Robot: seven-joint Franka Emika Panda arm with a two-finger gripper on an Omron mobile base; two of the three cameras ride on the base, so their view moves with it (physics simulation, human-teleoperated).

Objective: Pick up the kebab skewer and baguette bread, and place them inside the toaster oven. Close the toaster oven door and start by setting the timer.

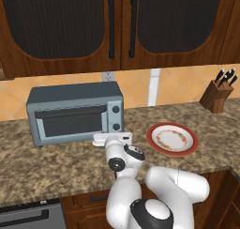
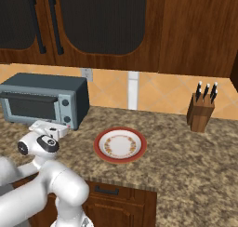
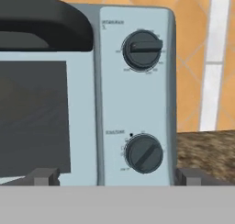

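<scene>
The grey-blue toaster oven (image 1: 75, 111) (image 2: 44, 103) stands on the counter at the back left. Its door (image 1: 70, 122) (image 3: 34, 117) is shut, with the dark bar handle (image 3: 46, 28) along the top edge. My gripper (image 1: 111, 138) (image 2: 49, 128) (image 3: 118, 177) hovers just in front of the oven's right-side control panel. It is open and has nothing between its fingers. In the hand view the upper knob (image 3: 142, 50) and the lower knob (image 3: 144, 154) lie straight ahead, the lower one between my spread fingertips. The kebab skewer and the baguette bread are out of view.
A red-rimmed plate (image 1: 172, 139) (image 2: 120, 144) lies bare on the granite counter to the right of the oven. A wooden knife block (image 1: 218, 94) (image 2: 201, 110) stands at the back right. Dark wood cabinets hang above the counter.
</scene>
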